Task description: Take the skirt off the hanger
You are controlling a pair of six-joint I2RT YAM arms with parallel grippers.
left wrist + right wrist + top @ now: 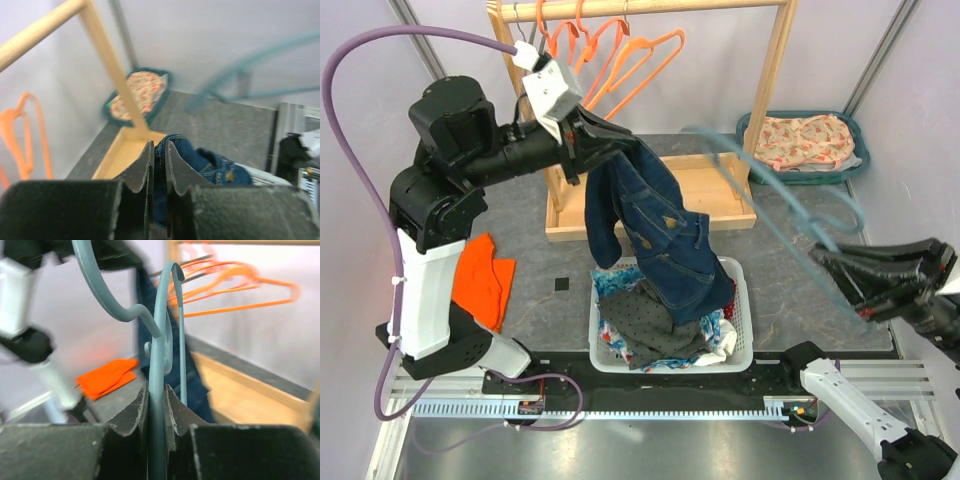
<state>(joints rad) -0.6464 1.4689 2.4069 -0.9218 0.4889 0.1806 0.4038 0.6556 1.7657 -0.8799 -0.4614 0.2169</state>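
Note:
The skirt (655, 225) is dark blue denim and hangs from my left gripper (620, 135) above the white basket. My left gripper (160, 150) is shut on the skirt's (210, 162) top edge. The hanger (790, 205) is teal, motion-blurred, and held out to the right, apart from the skirt. My right gripper (825, 262) grips it; in the right wrist view that gripper (156, 390) is shut on the hanger's bar (157, 365), with the skirt (195, 385) behind.
A white basket (745, 330) full of clothes sits under the skirt. A wooden rack (770, 80) with orange hangers (620, 50) stands behind. An orange cloth (485, 280) lies at left. A teal tray (855, 130) with floral fabric is at back right.

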